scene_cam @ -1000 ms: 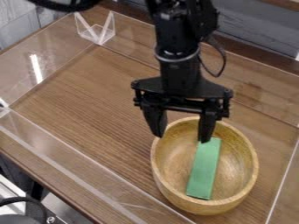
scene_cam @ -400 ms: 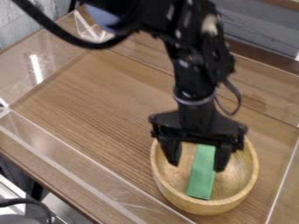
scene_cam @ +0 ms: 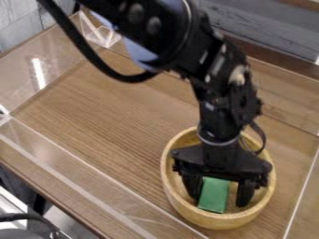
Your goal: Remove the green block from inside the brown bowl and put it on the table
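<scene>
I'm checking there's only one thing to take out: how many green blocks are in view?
1: the green block, inside the brown bowl. The gripper covers part of the bowl, so others may be hidden.

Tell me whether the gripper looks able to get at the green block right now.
Probably yes: the open fingers already reach down into the bowl around the green block, and nothing visible covers it but the gripper.

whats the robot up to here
The arm has its open gripper down in the bowl, with the fingers around the upper part of the green block. It looks about to grasp it. The block is still in the bowl, not yet out on the table.
</scene>
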### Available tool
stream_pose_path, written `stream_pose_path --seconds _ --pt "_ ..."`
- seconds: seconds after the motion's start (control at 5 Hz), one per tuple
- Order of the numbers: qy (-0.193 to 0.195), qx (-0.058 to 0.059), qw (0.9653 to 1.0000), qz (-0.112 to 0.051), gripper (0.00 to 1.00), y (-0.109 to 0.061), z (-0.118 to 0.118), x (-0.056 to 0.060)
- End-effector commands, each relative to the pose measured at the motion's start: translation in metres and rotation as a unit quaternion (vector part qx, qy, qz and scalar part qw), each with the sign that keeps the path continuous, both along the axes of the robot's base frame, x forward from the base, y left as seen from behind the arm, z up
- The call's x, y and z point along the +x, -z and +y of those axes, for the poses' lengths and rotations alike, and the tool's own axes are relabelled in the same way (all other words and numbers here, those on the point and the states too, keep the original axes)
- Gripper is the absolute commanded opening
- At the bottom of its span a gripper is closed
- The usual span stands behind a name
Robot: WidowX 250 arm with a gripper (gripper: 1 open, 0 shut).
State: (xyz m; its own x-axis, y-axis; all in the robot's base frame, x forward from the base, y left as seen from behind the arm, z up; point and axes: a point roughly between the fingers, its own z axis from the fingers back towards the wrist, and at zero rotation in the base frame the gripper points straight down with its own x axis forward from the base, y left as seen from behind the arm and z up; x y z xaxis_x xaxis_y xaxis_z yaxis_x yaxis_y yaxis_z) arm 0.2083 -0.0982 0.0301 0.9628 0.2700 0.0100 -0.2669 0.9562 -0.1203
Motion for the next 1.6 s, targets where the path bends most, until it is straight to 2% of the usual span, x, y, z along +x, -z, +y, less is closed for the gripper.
stream_pose_path --seconds 0.0,0.8,1.4 --pt "-0.001 -0.007 0.9998 -0.020 0.00 -0.004 -0.003 0.007" --pt "0.022 0.000 0.9997 0.008 0.00 -0.027 -0.001 -0.001" --pt "0.036 -0.001 0.9992 0.015 0.00 -0.046 -0.001 -0.002"
